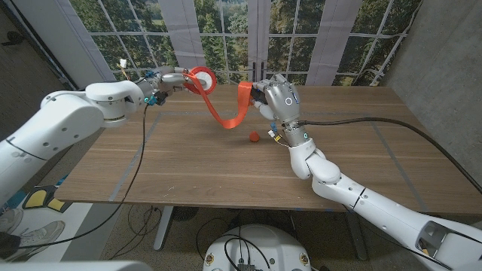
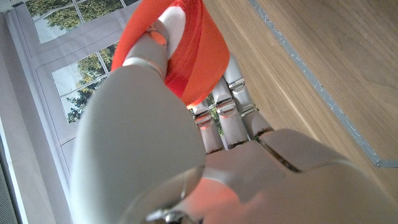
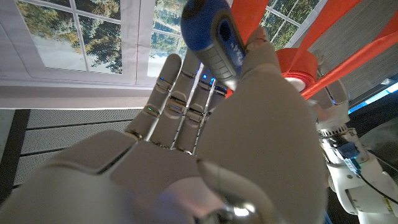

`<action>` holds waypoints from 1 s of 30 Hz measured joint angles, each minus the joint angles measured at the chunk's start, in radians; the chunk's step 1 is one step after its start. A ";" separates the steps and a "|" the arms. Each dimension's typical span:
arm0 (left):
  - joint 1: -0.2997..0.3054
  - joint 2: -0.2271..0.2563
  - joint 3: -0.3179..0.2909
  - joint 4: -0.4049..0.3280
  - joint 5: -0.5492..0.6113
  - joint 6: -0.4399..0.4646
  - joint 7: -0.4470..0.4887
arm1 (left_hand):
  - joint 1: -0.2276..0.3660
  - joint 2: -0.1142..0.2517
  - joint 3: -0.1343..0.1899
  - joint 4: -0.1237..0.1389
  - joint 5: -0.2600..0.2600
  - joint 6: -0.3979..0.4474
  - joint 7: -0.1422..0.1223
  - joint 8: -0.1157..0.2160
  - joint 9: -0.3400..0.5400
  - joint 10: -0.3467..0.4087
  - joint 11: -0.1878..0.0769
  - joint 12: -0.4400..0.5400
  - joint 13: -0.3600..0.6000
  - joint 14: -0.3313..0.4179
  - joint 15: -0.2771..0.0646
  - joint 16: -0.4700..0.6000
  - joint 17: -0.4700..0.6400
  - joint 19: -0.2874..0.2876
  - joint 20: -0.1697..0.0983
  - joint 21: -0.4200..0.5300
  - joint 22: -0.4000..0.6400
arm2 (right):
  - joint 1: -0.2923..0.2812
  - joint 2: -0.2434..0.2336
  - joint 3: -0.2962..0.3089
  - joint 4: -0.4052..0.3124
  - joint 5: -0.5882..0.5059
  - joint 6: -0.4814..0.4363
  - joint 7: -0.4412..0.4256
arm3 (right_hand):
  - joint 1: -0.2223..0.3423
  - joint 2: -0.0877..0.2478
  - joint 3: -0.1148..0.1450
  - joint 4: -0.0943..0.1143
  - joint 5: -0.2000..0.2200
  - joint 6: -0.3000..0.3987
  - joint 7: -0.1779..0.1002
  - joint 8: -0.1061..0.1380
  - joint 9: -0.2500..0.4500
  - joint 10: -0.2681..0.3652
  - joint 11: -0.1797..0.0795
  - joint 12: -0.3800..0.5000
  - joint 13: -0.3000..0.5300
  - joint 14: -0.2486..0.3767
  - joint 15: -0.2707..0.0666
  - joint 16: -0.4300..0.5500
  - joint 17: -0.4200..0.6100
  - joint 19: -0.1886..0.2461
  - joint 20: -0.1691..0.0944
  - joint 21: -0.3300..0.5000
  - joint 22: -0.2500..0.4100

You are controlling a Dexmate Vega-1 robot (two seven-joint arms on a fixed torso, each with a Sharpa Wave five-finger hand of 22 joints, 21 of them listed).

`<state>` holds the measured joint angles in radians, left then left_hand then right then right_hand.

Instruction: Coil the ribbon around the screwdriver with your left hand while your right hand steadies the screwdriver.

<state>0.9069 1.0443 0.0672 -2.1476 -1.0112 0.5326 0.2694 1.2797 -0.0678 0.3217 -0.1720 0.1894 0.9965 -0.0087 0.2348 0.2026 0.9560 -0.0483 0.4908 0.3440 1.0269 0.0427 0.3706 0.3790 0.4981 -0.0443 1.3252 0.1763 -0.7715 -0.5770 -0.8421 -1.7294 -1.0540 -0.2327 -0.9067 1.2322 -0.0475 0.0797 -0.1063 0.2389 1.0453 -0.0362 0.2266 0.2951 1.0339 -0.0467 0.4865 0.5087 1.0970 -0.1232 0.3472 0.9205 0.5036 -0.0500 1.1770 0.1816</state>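
Observation:
My left hand is raised over the table's far left and grips an orange-red ribbon roll with a white core. In the left wrist view the roll sits between the fingers of that hand. Loose ribbon sags from the roll and climbs to my right hand, which is held up over the table's far middle. The right wrist view shows this hand gripping a screwdriver by its blue and black handle, with ribbon crossing behind it. The screwdriver's shaft is hidden.
A small red object lies on the wooden table below the right hand. A black cable runs across the table's right side. Windows stand behind the far edge.

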 measured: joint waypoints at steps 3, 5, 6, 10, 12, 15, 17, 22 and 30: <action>-0.024 -0.002 0.009 -0.008 0.002 0.014 0.009 | 0.000 0.000 0.000 0.000 0.000 0.000 0.000 0.000 0.000 0.000 0.000 0.000 0.000 0.000 0.000 -0.001 0.000 0.000 0.000 0.003 0.000 | -0.001 -0.002 -0.007 0.000 -0.016 0.004 0.004 | 0.000 0.000 0.001 0.001 0.000 0.000 0.000 0.000 0.000 0.000 0.000 -0.001 0.000 0.000 0.000 0.000 0.000 0.000 0.000 0.000 0.000; -0.041 -0.005 0.016 -0.012 0.004 0.022 0.014 | 0.000 0.000 0.000 0.000 0.000 0.000 0.000 0.000 0.000 0.000 0.000 0.000 0.000 0.000 0.000 -0.001 0.000 0.000 0.000 0.003 0.000 | -0.001 -0.003 -0.011 -0.001 -0.026 0.005 0.008 | 0.000 0.000 0.001 0.001 0.000 0.000 0.000 0.000 0.000 0.001 -0.001 -0.002 0.000 0.000 0.000 -0.004 0.000 0.000 0.000 0.000 0.000; -0.053 -0.006 0.022 -0.015 0.004 0.022 0.014 | 0.000 0.000 0.000 0.000 0.000 0.000 0.000 0.000 0.000 0.000 0.000 0.000 0.000 0.002 0.001 -0.001 0.000 0.000 0.000 0.003 0.000 | -0.001 -0.003 -0.011 -0.001 -0.033 0.006 0.010 | 0.000 0.000 0.001 0.001 0.000 0.000 0.000 0.000 0.000 0.002 -0.002 -0.002 0.000 0.000 0.000 -0.004 0.000 0.000 0.000 0.000 0.000; -0.093 -0.012 0.042 -0.026 0.010 0.044 0.021 | 0.000 0.000 0.000 0.000 0.000 0.000 0.000 0.000 0.000 0.000 0.000 -0.002 0.001 0.002 0.002 -0.004 0.000 0.000 0.000 0.003 0.000 | -0.001 -0.004 -0.022 -0.001 -0.055 0.006 0.023 | 0.000 0.000 0.001 0.001 0.000 0.000 0.000 0.000 0.000 0.002 -0.002 0.001 0.000 0.000 0.000 -0.004 0.000 -0.004 0.004 0.000 0.000; -0.116 -0.014 0.053 -0.034 0.015 0.057 0.022 | 0.000 0.000 0.000 0.000 -0.001 0.000 0.000 0.000 0.000 0.000 0.000 -0.003 0.010 0.002 0.002 -0.004 0.000 0.000 0.000 0.003 0.000 | -0.001 -0.003 -0.027 0.003 -0.065 0.005 0.030 | 0.000 0.000 0.001 0.001 0.000 0.000 0.000 0.000 0.000 0.002 -0.002 0.001 0.000 0.000 0.000 -0.004 0.000 -0.004 0.004 0.004 0.000; -0.141 -0.017 0.065 -0.043 0.019 0.068 0.022 | 0.000 0.000 0.000 0.000 -0.001 0.000 0.000 0.000 0.000 0.000 0.000 -0.004 0.021 0.002 0.002 -0.005 0.000 0.000 0.000 0.003 0.000 | 0.001 0.000 -0.031 0.010 -0.074 0.001 0.039 | 0.000 0.000 0.001 0.001 0.006 0.000 0.000 -0.003 0.000 0.002 -0.002 0.001 0.001 0.000 0.000 -0.004 0.003 -0.004 0.004 0.007 0.000; -0.153 -0.018 0.070 -0.048 0.019 0.070 0.022 | 0.000 0.000 0.000 0.000 -0.001 0.000 0.000 0.000 0.000 0.000 0.000 -0.004 0.021 0.002 0.002 -0.006 0.000 0.000 0.000 0.003 0.000 | 0.004 0.002 -0.035 0.015 -0.079 -0.002 0.046 | 0.000 0.000 0.001 0.001 0.006 0.000 0.000 -0.003 0.000 0.002 -0.002 0.001 0.001 0.000 0.000 -0.004 0.004 -0.004 0.004 0.007 0.000; -0.187 -0.021 0.077 -0.067 0.023 0.086 0.017 | 0.000 0.000 0.000 0.000 -0.001 0.000 0.000 0.000 0.000 0.000 0.000 -0.007 0.022 0.005 -0.002 -0.009 0.000 0.000 0.000 0.003 0.000 | 0.017 0.014 -0.047 0.036 -0.088 -0.009 0.066 | 0.000 0.000 0.001 0.001 0.006 0.000 0.000 -0.003 0.000 0.002 -0.002 0.001 0.001 0.000 0.000 -0.005 0.004 -0.003 0.004 0.007 0.000; -0.220 -0.019 0.086 -0.099 0.031 0.090 0.000 | 0.000 0.000 0.000 0.000 -0.002 0.000 0.000 -0.003 0.000 0.002 0.002 -0.008 0.023 0.005 -0.001 -0.012 0.000 0.000 0.000 0.003 0.000 | 0.038 0.033 -0.061 0.068 -0.091 -0.019 0.096 | 0.004 -0.004 0.000 0.001 0.006 0.007 -0.007 -0.007 -0.001 0.002 -0.002 0.001 0.001 0.000 0.000 -0.007 0.004 -0.003 0.004 0.010 0.000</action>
<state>0.6869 1.0258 0.1528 -2.2469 -0.9803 0.6225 0.2696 1.2801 -0.0682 0.3217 -0.1719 0.1877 0.9966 -0.0088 0.2317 0.2026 0.9578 -0.0466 0.4831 0.3669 1.0323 0.0412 0.3591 0.3790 0.4981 -0.0441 1.3280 0.1763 -0.7336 -0.5445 -0.9031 -1.6616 -1.1448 -0.2521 -0.8107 1.2363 -0.0516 0.0801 -0.1056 0.2445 1.0524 -0.0434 0.2198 0.2945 1.0358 -0.0488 0.4874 0.5098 1.0971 -0.1234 0.3406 0.9248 0.5001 -0.0463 1.1872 0.1816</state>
